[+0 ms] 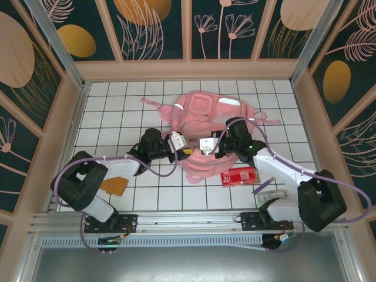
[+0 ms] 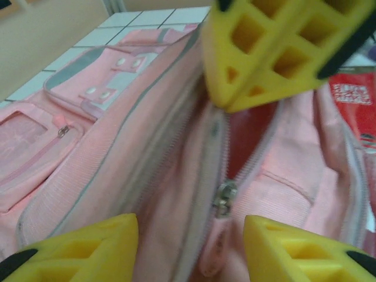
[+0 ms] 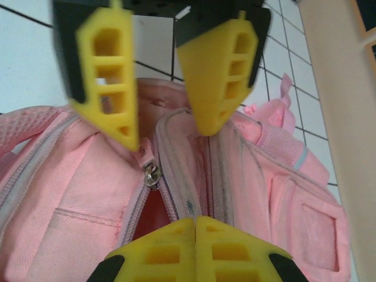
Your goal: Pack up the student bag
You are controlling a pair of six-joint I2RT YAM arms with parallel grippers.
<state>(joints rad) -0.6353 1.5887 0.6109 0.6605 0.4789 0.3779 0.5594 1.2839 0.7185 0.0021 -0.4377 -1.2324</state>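
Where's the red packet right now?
Top view: the red packet lies on the table just right of the pink bag's near end, beside the right arm.

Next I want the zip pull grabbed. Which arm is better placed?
Left, probably. The left gripper is open, with the zip pull lying just ahead between its fingers; the right gripper is shut, tips at the opening of the student bag.

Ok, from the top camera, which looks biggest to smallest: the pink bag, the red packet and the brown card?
1. Pink student bag, by far the largest.
2. Red packet.
3. Brown card.
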